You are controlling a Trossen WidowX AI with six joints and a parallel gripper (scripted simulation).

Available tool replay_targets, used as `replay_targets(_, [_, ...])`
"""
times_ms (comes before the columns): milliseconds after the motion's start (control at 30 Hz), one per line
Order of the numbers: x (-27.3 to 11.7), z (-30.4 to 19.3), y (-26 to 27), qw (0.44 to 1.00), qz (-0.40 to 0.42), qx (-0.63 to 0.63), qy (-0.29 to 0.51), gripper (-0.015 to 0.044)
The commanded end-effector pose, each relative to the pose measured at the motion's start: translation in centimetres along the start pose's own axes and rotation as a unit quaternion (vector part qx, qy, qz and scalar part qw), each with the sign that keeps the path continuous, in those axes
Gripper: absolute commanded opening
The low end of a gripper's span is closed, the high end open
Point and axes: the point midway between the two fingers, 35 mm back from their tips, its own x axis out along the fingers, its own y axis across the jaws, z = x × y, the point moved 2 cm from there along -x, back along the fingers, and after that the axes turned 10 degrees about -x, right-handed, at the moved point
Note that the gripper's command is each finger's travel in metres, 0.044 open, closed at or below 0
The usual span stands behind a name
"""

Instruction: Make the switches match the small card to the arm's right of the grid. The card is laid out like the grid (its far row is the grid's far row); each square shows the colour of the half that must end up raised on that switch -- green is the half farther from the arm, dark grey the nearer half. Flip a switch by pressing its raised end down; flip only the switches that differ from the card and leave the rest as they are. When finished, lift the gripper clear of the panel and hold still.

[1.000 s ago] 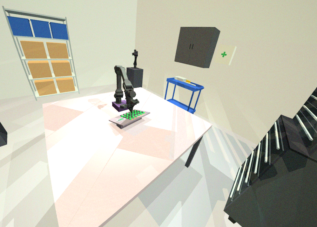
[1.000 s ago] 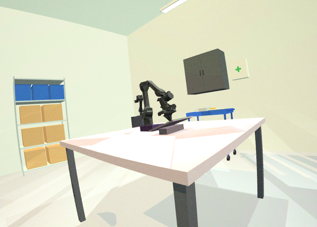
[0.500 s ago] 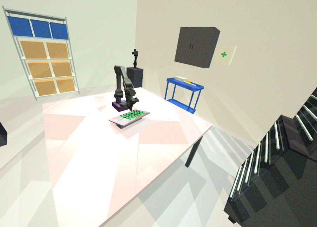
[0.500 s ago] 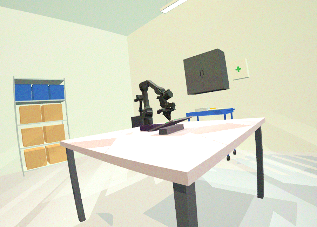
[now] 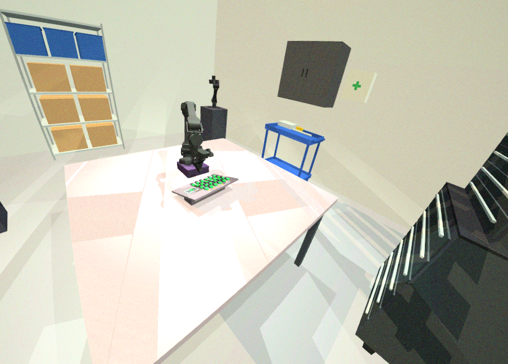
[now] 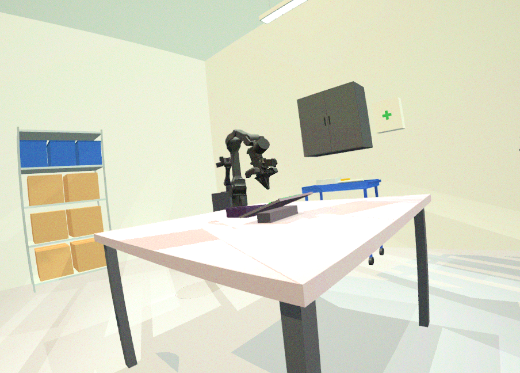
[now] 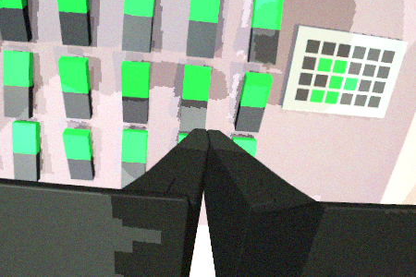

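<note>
Over at the left of the top view a pale metal rack (image 5: 117, 124) (image 6: 106, 192) holds blue bins above tan, square-edged boxes; I can't make out any writing on them. Next comes the black arm (image 5: 190, 120) (image 6: 236, 163), on a purple block (image 5: 191, 171) (image 6: 234, 212) at the far side of the pinkish, smooth-looking bench (image 5: 196, 245) (image 6: 260, 243). Its hand (image 5: 200, 169) (image 6: 267, 187) (image 7: 204, 142) is together, nothing between the fingertips — it points down toward the grid of green-and-grey switches (image 5: 211, 181) (image 7: 135, 80). They're on a tilted grey panel (image 5: 200, 194) (image 6: 281, 201), mid-frame. In the wrist view, the fingers partly hide the lowest visible row, and the white card (image 7: 289, 80) of small green and grey squares lies right of the switches. Farther right stand a blue cart (image 5: 293, 135) (image 6: 342, 186) and, on the wall, a dark cabinet (image 5: 313, 71) (image 6: 333, 119) — then a pale box marked with a green cross (image 5: 356, 85) (image 6: 386, 114).
</note>
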Motion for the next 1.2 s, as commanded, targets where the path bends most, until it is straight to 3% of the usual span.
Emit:
replay_targets(0, [0.2,-0.5,-3.1,1.0,0.007,0.0,0.004,0.0])
replay_targets(133, [0.4,-0.5,-3.1,1.0,0.007,0.0,0.005,0.0])
replay_targets(267, [3.7,-0.4,-3.0,1.0,0.009,0.0,0.016,0.0])
replay_targets(1167, [6.1,-0.4,-3.0,1.0,0.009,0.0,0.016,0.0])
